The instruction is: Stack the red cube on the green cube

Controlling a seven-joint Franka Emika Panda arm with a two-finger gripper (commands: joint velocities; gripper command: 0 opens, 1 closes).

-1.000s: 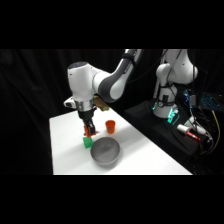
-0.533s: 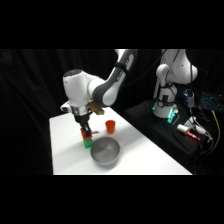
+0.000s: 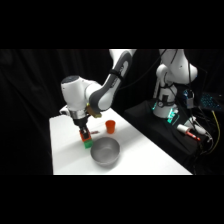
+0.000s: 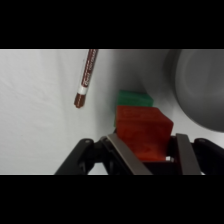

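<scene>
1. Since the earlier side views, the arm (image 3: 102,90) is sitting lower, bringing its gripper (image 3: 85,133) down from above the cups' level to just over the green cube (image 3: 88,144).
2. White table (image 3: 145,157) is carrying everything: grey bowl (image 3: 104,151) near the front, orange-red cup (image 3: 110,126) behind it, cubes at the left of the bowl.
3. Bowl is showing at the wrist view's right edge (image 4: 197,87), near the cubes, apart from them.
4. Gripper (image 4: 146,150) is clamping the red cube (image 4: 143,131) between both fingers, jaws closed on its sides.
5. Red cube is sitting directly over the green cube (image 4: 135,98); contact between them cannot be told.
6. Brown marker pen (image 4: 85,79) is lying on the table beside the cubes, not touching them.
</scene>
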